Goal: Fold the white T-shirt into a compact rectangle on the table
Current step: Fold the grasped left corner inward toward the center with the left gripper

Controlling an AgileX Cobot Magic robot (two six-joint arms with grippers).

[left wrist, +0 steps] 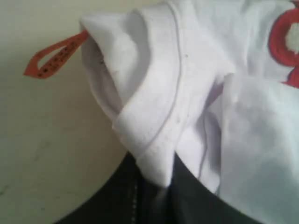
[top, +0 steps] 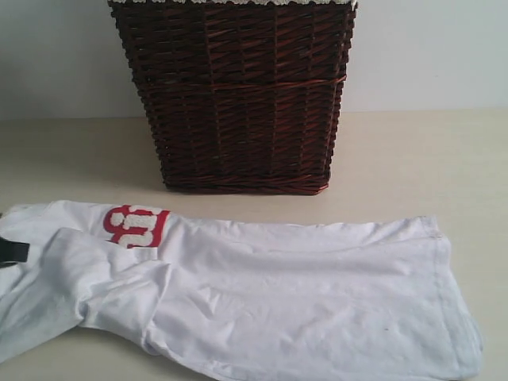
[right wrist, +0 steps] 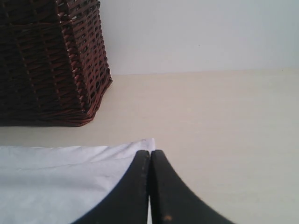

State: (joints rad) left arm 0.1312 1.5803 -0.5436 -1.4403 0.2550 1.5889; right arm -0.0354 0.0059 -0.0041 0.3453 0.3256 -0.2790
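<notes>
Table [top: 413,159]: pale and wide.
Basket [top: 238,95]: dark wicker, just behind the shirt, not touching it.
Shirt [top: 302,294]: spread across the table, left end bunched, red lettering up.
Left gripper [left wrist: 156,186]: clenched on a hemmed fold at the bunched end. I'd lift low and carry it inward, cloth taut.
Right gripper [right wrist: 150,156]: jaws pressed together at the opposite corner; no cloth is caught.
Tag [left wrist: 51,58]: orange, sticking out near the pinch.

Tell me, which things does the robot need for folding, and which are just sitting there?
For the job: white T-shirt, table, left claw pinching the shirt, right claw shut.
Just sitting there: wicker basket, wall.
</notes>
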